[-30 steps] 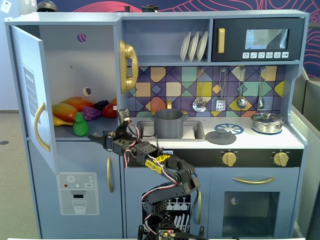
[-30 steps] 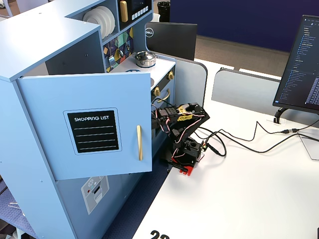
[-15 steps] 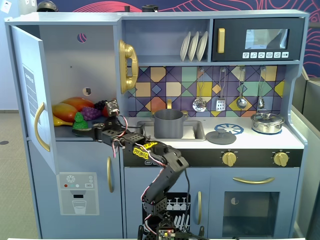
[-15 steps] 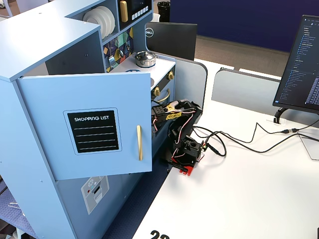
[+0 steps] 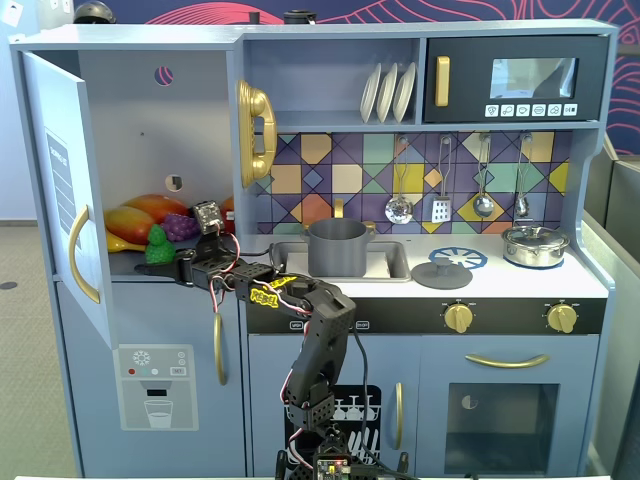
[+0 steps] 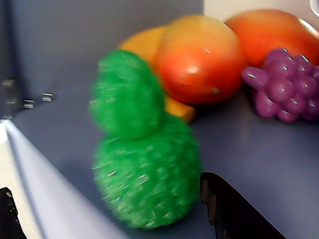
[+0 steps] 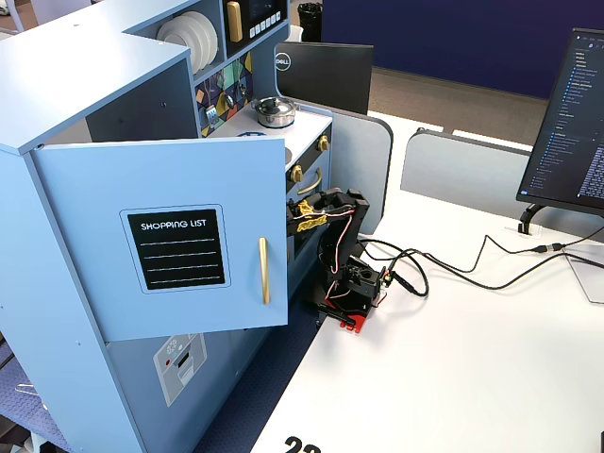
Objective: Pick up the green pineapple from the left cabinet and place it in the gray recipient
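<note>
The green pineapple (image 5: 157, 245) stands upright at the front of the left cabinet's shelf (image 5: 130, 268), whose door (image 5: 65, 190) is swung open. In the wrist view the pineapple (image 6: 144, 164) fills the middle. My gripper (image 6: 104, 188) is open, with one black finger (image 6: 234, 209) just right of the pineapple and the other (image 6: 7, 214) far left at the frame edge. In a fixed view the gripper (image 5: 178, 268) reaches into the cabinet just right of the pineapple. The gray recipient (image 5: 337, 247) stands in the sink. In the side fixed view the door (image 7: 170, 236) hides pineapple and gripper.
Purple grapes (image 5: 181, 226) (image 6: 286, 87) and orange-yellow fruits (image 5: 148, 214) (image 6: 199, 59) lie behind the pineapple. A flat gray lid (image 5: 441, 274) and a shiny lidded pot (image 5: 535, 245) sit on the counter. The arm's base (image 7: 354, 288) stands on the white table with cables.
</note>
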{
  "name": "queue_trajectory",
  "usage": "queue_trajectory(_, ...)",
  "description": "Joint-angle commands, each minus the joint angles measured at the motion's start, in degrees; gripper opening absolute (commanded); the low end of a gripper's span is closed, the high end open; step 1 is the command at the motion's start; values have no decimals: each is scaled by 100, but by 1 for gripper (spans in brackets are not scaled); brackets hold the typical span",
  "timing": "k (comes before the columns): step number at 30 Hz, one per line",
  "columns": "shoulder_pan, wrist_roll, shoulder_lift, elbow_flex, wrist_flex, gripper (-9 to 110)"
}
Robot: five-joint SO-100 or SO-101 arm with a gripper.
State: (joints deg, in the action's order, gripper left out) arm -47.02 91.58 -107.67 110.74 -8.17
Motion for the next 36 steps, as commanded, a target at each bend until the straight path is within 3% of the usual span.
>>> queue_trajectory(1, 211, 26, 246, -721, -229, 43)
queue_trajectory(8, 114, 62, 729, -1292, -246, 36)
queue_trajectory(13, -149, 202, 958, -1608, -264, 0)
queue_trajectory(19, -501, 299, 439, -1661, -53, 0)
queue_trajectory(27, -800, 686, -2268, 141, -123, 0)
queue_trajectory(36, 791, 527, -5405, 1969, -246, 0)
